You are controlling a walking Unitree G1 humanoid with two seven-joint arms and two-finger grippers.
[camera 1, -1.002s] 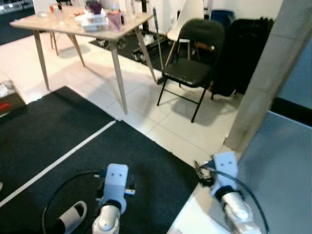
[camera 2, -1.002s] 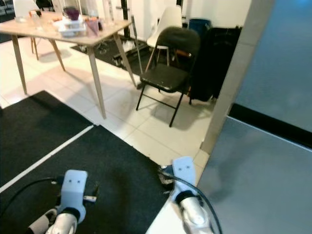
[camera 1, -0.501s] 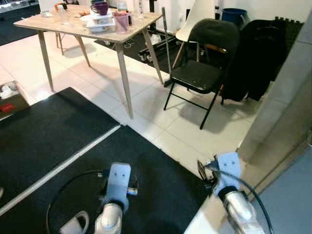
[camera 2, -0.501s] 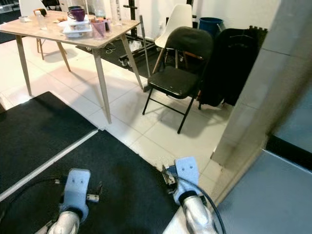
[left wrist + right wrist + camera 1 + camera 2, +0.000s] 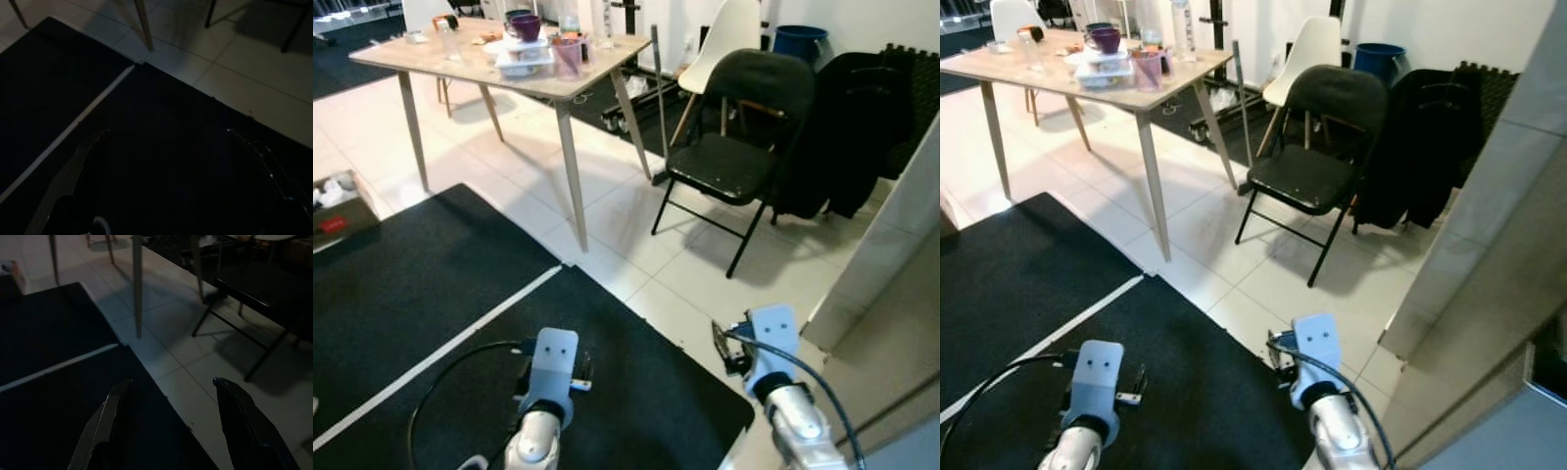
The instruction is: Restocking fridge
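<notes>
Underfoot, black mat [image 5: 431,284] w/ white stripe covers near floor; far left, wooden table [image 5: 499,67] w/ cups & containers; black folding chair [image 5: 734,162] far centre-right, white chair [image 5: 729,44] behind; grey fridge panel [image 5: 1489,294] near right; left gripper [image 5: 166,161] & right gripper [image 5: 168,406] hang low over mat, fingers spread wide, holding nothing

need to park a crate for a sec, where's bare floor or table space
Free: the black mat ahead of both open grippers, and the white tiles between the wooden table and the black folding chair. Crowded: the tabletop's near end, with cups and stacked containers.
</notes>
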